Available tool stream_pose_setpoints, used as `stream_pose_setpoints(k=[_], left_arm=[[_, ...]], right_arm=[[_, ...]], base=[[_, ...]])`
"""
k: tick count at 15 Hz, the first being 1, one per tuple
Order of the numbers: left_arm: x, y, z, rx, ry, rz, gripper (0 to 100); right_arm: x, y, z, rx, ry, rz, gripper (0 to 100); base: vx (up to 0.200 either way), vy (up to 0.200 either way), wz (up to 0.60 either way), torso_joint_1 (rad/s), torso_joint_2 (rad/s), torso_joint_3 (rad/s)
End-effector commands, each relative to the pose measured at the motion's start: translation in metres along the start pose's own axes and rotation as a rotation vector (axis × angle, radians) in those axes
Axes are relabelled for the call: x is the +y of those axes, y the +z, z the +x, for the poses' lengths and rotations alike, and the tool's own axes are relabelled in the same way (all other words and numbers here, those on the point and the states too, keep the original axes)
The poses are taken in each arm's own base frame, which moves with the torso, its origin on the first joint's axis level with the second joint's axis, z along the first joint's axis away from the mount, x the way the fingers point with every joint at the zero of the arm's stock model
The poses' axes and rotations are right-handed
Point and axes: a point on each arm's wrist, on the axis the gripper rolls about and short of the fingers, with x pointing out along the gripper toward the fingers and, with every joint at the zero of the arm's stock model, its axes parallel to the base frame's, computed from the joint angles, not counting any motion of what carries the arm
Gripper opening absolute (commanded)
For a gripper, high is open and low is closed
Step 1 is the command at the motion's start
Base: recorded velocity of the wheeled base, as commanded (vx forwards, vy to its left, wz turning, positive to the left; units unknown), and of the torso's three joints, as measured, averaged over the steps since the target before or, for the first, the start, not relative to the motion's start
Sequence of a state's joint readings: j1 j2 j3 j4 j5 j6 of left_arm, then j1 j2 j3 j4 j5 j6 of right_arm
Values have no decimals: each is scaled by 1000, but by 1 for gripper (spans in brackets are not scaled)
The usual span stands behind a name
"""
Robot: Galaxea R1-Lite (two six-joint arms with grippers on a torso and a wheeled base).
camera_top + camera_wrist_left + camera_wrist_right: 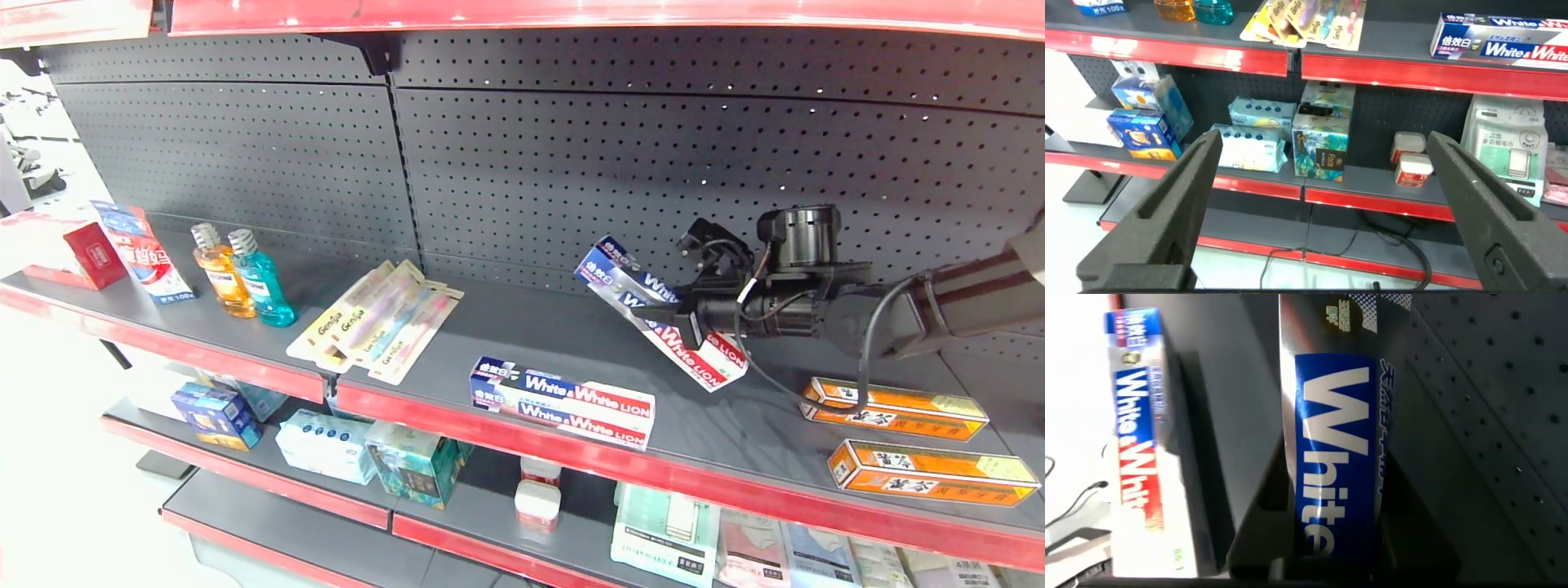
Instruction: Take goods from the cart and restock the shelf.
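My right gripper [682, 320] is shut on a blue, white and red toothpaste box [657, 310], holding it tilted a little above the grey shelf [522, 343], close to the pegboard back. The held toothpaste box [1339, 449] runs between the dark fingers [1259, 514]. One matching toothpaste box lies at the shelf's front edge, also seen as a toothpaste box [1135, 441] lying beside the held one. My left gripper [1319, 204] stands open below shelf height, facing the lower shelves, with nothing between its fingers [1167, 212].
Two orange boxes [898, 408] lie at the shelf's right. Toothbrush packs [375, 322], two mouthwash bottles [245, 273] and red and blue packs [98, 249] fill the left. Lower shelves [1372, 192] hold tissue packs and boxes.
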State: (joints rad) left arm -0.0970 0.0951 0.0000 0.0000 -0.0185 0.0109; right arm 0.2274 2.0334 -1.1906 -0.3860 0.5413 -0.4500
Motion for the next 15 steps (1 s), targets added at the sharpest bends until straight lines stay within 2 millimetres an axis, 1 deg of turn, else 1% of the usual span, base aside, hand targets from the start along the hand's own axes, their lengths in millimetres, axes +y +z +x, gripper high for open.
stream_pose_setpoints(k=[1,3,5,9,12,15], left_arm=[[0,0,0,2,0,-2,100],[0,0,0,2,0,0,100],[0,0,0,2,0,0,100],[0,0,0,2,0,0,100],[0,0,0,0,0,0,100],[0,0,0,2,0,0,100]], right_arm=[[-4,-1,4,1,-10,10,0],[-8,-6,4,32,-29,42,0],[-7,-4,6,39,-24,47,0],[-11,-13,11,105,1,84,0],[-12,-22,21,139,20,65,0],[-11,-17,28,135,14,10,0]], base=[[0,0,0,0,0,0],[0,0,0,0,0,0],[0,0,0,0,0,0],[0,0,0,0,0,0],[0,0,0,0,0,0],[0,0,0,0,0,0]])
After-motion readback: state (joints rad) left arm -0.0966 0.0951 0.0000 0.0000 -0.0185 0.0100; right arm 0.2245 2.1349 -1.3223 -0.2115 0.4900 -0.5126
